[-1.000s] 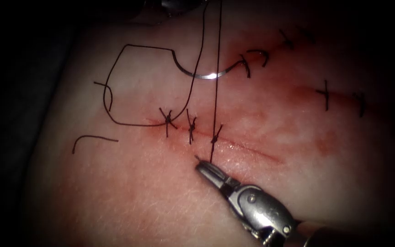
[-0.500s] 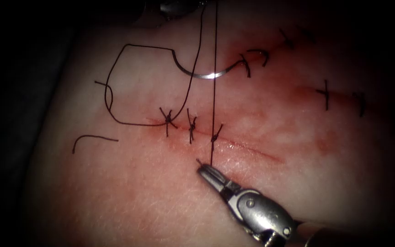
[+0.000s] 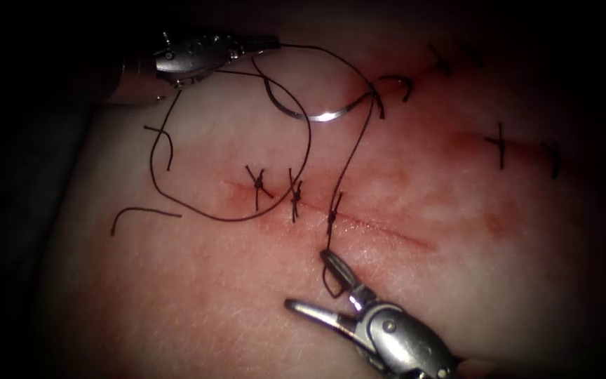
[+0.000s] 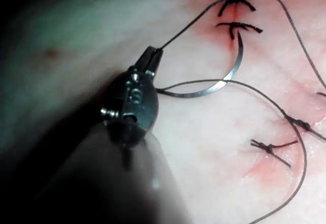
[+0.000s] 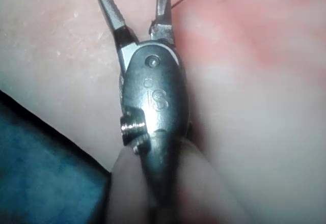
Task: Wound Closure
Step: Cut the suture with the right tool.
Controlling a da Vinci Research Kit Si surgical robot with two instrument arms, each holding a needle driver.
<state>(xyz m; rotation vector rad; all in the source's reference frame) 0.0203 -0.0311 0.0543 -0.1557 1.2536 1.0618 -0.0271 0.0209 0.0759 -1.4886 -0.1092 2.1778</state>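
While one end of the needle (image 3: 313, 114) hides under crossing thread (image 3: 296, 184), the left pincer (image 3: 269, 44) grips thread; the right pincer (image 3: 310, 284) gapes, empty, on tissue (image 3: 198, 295).

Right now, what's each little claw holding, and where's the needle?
Left tool shut on thread. Right tool open, holding nothing. Needle lying free on the tissue, above the cut.

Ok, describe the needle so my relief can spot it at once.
Start at the cut across the tissue. Above its three knots, near the left tool, the curved needle lies free on the surface. Unlike the dark thread, it is a bright steel arc.
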